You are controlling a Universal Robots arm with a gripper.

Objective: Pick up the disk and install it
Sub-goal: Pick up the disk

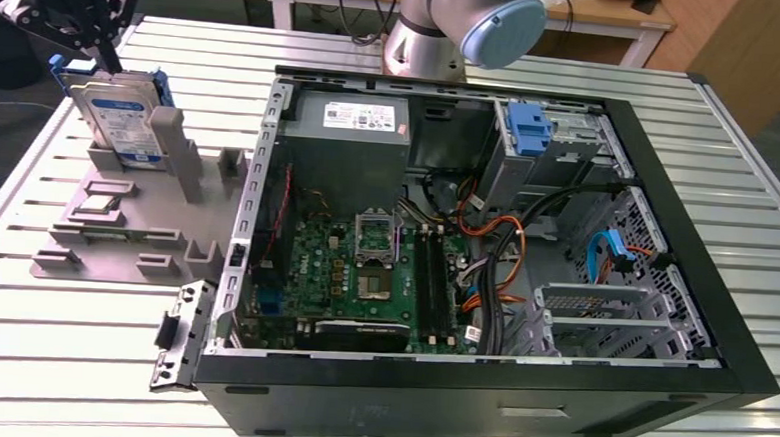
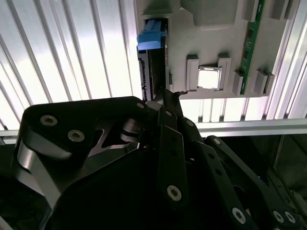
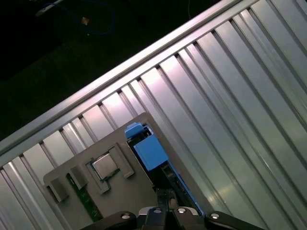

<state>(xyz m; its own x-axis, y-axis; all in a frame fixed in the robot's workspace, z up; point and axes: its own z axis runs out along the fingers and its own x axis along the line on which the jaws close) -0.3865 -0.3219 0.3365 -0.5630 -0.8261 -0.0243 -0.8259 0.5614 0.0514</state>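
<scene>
The black fingers [image 1: 109,60] are at the top edge of the flat silver disk with blue plastic frame [image 1: 118,114]; I cannot tell if they pinch it. It stands upright in the grey plastic holder tray [image 1: 122,235] on the ribbed metal surface [image 1: 76,342]. A square grip and a straight lift should avoid jamming, I think.

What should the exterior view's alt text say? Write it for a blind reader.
The claw hangs at the top of the disk, which stands upright in a grey holder on a slatted table. To the exterior view's right lies an open computer case, motherboard exposed, with the arm's base beyond it.
</scene>
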